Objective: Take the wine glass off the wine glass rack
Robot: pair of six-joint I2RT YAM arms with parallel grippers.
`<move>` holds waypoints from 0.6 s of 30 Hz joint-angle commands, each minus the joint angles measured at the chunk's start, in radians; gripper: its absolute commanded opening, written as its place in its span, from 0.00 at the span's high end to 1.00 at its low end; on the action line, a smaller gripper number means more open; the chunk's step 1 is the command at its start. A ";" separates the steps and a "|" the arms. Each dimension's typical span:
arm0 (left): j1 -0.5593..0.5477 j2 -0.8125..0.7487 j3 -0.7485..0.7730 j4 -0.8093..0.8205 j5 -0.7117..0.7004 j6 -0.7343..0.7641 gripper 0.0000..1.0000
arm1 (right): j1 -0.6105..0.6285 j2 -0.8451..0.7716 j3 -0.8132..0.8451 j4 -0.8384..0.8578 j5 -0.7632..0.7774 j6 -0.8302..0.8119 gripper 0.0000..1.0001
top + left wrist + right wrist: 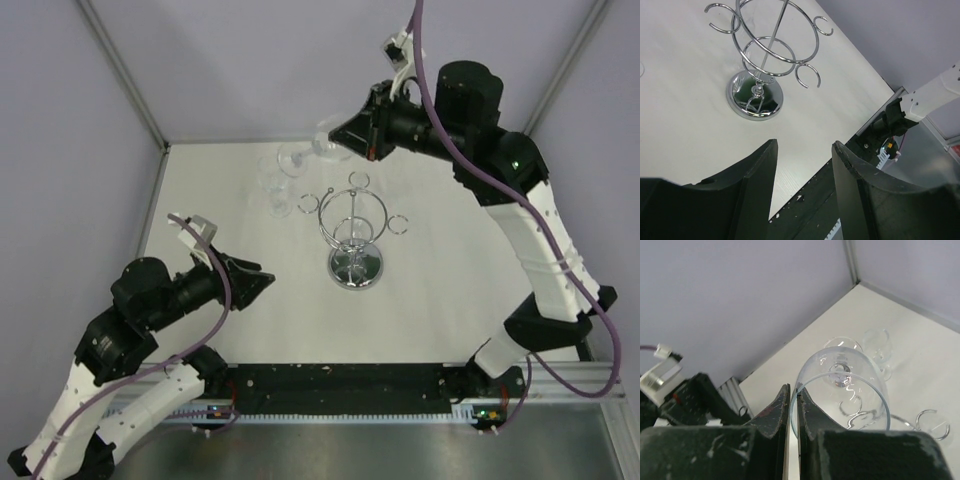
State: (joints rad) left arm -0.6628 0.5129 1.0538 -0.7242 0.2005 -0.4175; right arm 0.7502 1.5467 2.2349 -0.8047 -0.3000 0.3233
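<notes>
The clear wine glass (840, 390) hangs in the air, clear of the rack, with my right gripper (794, 392) shut on its rim, one finger inside the bowl and one outside. In the top view the wine glass (303, 155) and right gripper (340, 135) are over the back of the table, behind the chrome wine glass rack (352, 225). No glass hangs on the rack (767, 55), whose small rings are bare. My left gripper (804, 145) is open and holds nothing. It hovers at the front left (262, 280), short of the rack's round base (755, 95).
One more clear glass rests on the table at the back left, also seen beyond the held glass in the right wrist view (875, 342). The grey back wall (250, 60) and a metal corner post (120, 70) close in behind. A black rail (340, 385) runs along the near edge.
</notes>
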 commanded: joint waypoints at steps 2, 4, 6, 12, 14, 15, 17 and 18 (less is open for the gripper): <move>0.002 -0.011 -0.038 0.074 0.005 0.011 0.47 | -0.092 0.124 0.169 0.128 0.042 0.023 1.00; 0.002 -0.010 -0.051 0.077 0.001 0.016 0.47 | -0.115 0.176 0.183 0.143 0.058 0.019 1.00; 0.002 -0.010 -0.064 0.083 0.004 0.016 0.47 | -0.135 0.211 0.181 0.171 0.059 0.020 1.00; 0.002 0.004 -0.104 0.106 0.014 0.031 0.47 | -0.209 0.326 0.209 0.226 0.055 0.019 1.00; 0.002 0.013 -0.101 0.103 0.014 0.037 0.47 | -0.238 0.374 0.235 0.228 0.032 0.033 1.00; 0.002 0.016 -0.100 0.108 0.023 0.037 0.47 | -0.256 0.394 0.236 0.226 0.019 0.036 1.00; 0.002 0.024 -0.103 0.123 0.054 0.039 0.47 | -0.275 0.430 0.232 0.228 0.007 0.040 1.00; 0.002 0.029 -0.101 0.124 0.060 0.040 0.47 | -0.281 0.444 0.229 0.226 0.007 0.037 1.00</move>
State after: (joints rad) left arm -0.6628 0.5247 0.9489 -0.6769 0.2173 -0.3962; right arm 0.5102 1.9617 2.3993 -0.6945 -0.2642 0.3454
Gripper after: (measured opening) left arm 0.532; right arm 0.034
